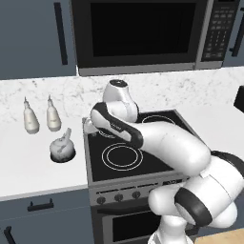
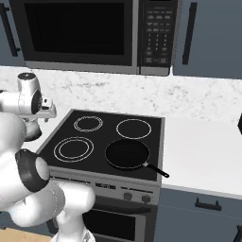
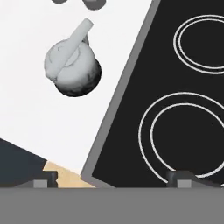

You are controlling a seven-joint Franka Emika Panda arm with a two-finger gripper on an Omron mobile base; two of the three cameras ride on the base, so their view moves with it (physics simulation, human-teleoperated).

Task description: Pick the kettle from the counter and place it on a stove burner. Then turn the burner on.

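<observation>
Kettle: the small squat round kettle (image 3: 72, 65) with a white-grey marbled body, thin arched handle and dark base sits upright on the counter, ahead of the gripper and off to one side of its line, well apart from the fingertips; the left base view shows it (image 1: 62, 147) near the stove's left edge, not touching it.
Counter: the flat white worktop with faint grey veining (image 1: 28, 162) carries the kettle and runs under the gripper's outer fingertip.
Stove burner: the widest double-ring white circle on black glass (image 3: 188, 131) lies directly ahead of the gripper's other fingertip, nearer than the kettle; in the left base view it (image 1: 121, 156) is the front left ring.
Gripper: the two-finger gripper (image 3: 113, 178) hangs above the stove's left rim, its dark fingertips set wide apart with nothing between them.
Bottles: two slim pale bottles (image 1: 40, 116) stand on the counter beyond the kettle.
Pan: a black round frying pan (image 2: 126, 154) rests on the front right ring, well apart from the gripper.
</observation>
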